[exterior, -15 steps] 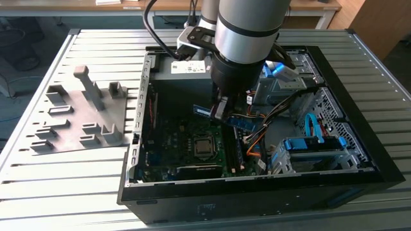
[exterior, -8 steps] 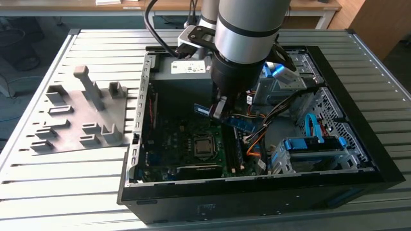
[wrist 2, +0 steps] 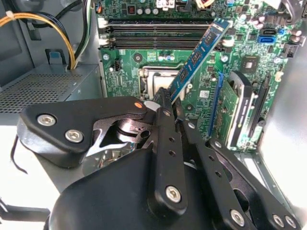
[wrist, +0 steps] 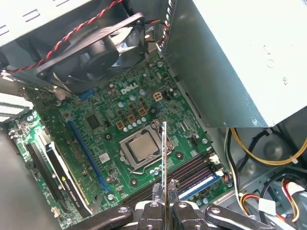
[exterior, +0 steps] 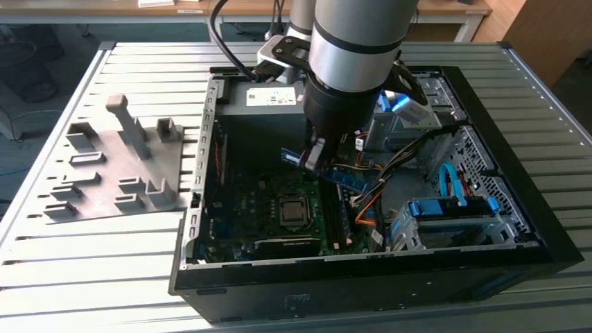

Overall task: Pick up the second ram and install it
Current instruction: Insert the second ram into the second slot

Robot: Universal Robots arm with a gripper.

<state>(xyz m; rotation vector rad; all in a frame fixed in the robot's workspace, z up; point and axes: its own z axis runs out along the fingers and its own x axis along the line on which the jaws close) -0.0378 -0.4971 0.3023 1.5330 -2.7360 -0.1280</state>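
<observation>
So, biggest first: slatted table [exterior: 83, 277] with an open PC case [exterior: 532, 222] lying on it, and a grey tray [exterior: 111, 173] just beside the case on the exterior view's left; my arm [exterior: 356, 41] comes down into the case from above, next to the power supply [exterior: 268, 100]; the motherboard [wrist 2: 139, 67] lies flat on the case floor below me, with a black fan [wrist: 96, 48] at one end and a card [wrist 2: 235, 110] standing on edge along one side; the CPU socket [wrist: 142, 148] sits about mid-board, and the long memory slots [wrist 2: 153, 33] run right beside it; now the part you care about: my gripper [wrist 2: 168, 98] has its fingers [wrist 2: 163, 139] pinched tight around the middle part of the ram [wrist 2: 199, 57], so it's in the air over the board, not in any slot; in the second wrist view it sticks out tilted with its far end up near the slots; in the first wrist view I see it edge-on, a thin line crossing the socket area; in the exterior view it hangs slanted inside the case, above the board, poking out both sides of my fingers.
</observation>
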